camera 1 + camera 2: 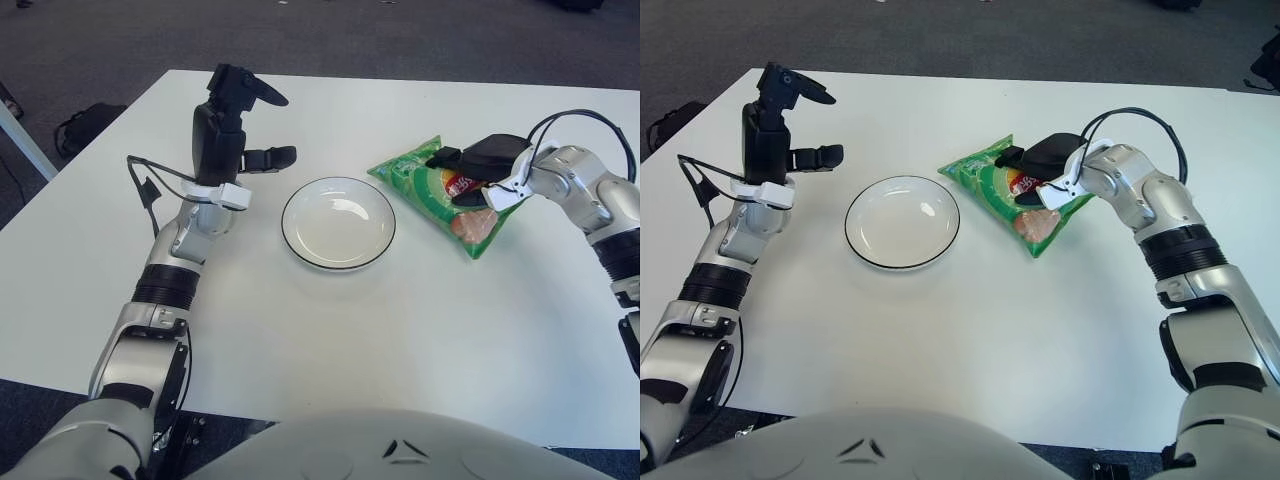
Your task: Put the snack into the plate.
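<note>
Snack bag lying under the right hand, dark fingers open over its face, just right of the plate on the white bench. Looks tilted, one corner pointing toward the plate rim, the other end lying on the bench. Left hand raised to the left of the plate, fingers mostly closed, gripping nothing.

Best bet for the carry: get a firm grip since a crinkly film bag probably slips easily, lift enough to clear the rim, move left until the bag's middle sits over the bowl's centre, then lower before letting go. Bag looks nearly as long as the plate is wide, so dropping early likely leaves it hanging off the edge.
</note>
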`<state>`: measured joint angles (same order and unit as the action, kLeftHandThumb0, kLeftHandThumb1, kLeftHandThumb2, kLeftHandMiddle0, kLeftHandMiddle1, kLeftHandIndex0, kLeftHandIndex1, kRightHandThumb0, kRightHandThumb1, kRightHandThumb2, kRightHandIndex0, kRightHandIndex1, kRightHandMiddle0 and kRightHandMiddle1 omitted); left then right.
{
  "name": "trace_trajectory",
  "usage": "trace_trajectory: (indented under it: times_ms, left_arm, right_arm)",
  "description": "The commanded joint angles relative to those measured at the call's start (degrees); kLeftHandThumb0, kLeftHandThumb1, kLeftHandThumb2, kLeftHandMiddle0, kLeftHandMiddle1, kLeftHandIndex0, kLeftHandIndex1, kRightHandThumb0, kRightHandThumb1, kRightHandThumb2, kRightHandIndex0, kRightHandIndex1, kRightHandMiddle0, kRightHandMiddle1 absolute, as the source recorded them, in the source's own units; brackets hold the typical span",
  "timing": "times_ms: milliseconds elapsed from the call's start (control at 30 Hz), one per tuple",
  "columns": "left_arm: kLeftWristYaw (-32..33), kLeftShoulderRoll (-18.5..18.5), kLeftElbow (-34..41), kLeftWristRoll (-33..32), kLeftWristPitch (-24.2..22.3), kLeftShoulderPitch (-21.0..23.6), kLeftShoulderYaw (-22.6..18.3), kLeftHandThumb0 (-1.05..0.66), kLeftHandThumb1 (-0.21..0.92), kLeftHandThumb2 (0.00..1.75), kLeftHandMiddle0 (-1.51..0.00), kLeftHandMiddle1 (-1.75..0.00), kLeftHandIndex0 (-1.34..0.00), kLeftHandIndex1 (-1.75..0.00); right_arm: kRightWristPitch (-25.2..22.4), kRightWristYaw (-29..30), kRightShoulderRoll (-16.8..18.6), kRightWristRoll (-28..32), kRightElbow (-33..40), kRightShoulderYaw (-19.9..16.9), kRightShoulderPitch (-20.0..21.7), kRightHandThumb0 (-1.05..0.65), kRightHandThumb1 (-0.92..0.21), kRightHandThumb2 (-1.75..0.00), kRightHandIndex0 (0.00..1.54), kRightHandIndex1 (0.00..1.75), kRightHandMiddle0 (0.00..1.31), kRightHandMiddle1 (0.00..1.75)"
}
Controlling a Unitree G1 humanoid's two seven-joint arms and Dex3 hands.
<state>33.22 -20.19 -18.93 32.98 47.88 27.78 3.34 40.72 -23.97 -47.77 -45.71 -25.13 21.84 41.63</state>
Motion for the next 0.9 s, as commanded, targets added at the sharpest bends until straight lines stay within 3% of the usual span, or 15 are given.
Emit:
trace_trajectory:
  times_ms: [0, 100, 200, 367, 567, 600, 700, 867]
  left_arm:
    - [-0.41, 0.09, 0.31, -0.15, 0.86, -0.71, -0.55, -0.39, 0.66, 0.88, -0.38, -1.48, -0.35, -1.75]
    - [-0.18, 0.28, 0.05, -0.03, 1.36, -0.65, -0.51, -0.39, 0.65, 0.89, -0.39, -1.49, -0.36, -1.75]
    - [0.22, 0.42, 0.05, 0.52, 1.45, -0.68, -0.56, -0.39, 0.65, 0.9, -0.39, -1.5, -0.36, -1.75]
    - [1.27, 0.49, 0.1, 1.97, 1.34, -0.71, -0.73, -0.39, 0.65, 0.9, -0.4, -1.52, -0.36, -1.75]
    - [1.37, 0.66, 0.24, 2.36, 0.94, -0.95, -0.8, -0.39, 0.64, 0.91, -0.42, -1.55, -0.36, -1.75]
    - [1.24, 0.67, 0.3, 2.35, 0.81, -1.03, -0.81, -0.25, 0.59, 0.97, -0.39, -1.62, -0.38, -1.73]
    - [1.17, 0.72, 0.39, 2.46, 0.6, -1.2, -0.85, -0.09, 0.52, 1.06, -0.37, -1.7, -0.41, -1.69]
    - [1.5, 0.76, 0.41, 3.04, 0.52, -1.32, -0.9, -0.02, 0.49, 1.09, -0.39, -1.74, -0.41, -1.67]
  right_arm:
    - [10.54, 11.38, -2.27, -6.0, -6.09, 3.11, 3.03, -0.75, -0.92, -0.65, 0.13, 0.77, 0.0, 0.9]
    - [11.99, 23.51, -2.99, -14.13, -11.37, 6.14, 5.94, -0.73, -0.92, -0.58, 0.1, 0.63, 0.0, 0.87]
    - [11.76, 33.53, -4.09, -21.17, -12.02, 9.15, 7.65, -0.72, -0.91, -0.52, 0.09, 0.41, 0.0, 0.77]
    - [7.93, 49.13, -5.47, -32.5, -12.67, 15.1, 10.63, -0.74, -0.85, -0.45, 0.08, 0.19, 0.0, 0.59]
    - [4.81, 60.11, -5.31, -38.89, -15.67, 19.46, 13.18, -0.77, -0.81, -0.44, 0.05, 0.12, 0.0, 0.47]
    - [3.94, 62.2, -5.23, -39.97, -16.33, 20.23, 13.62, -0.78, -0.81, -0.44, 0.04, 0.1, 0.0, 0.42]
    - [1.83, 67.4, -4.82, -42.75, -18.68, 22.55, 15.02, -0.8, -0.8, -0.44, 0.03, 0.08, 0.0, 0.36]
    - [-0.66, 73.85, -3.71, -46.04, -23.15, 26.4, 17.6, -0.8, -0.76, -0.43, 0.03, 0.07, 0.0, 0.32]
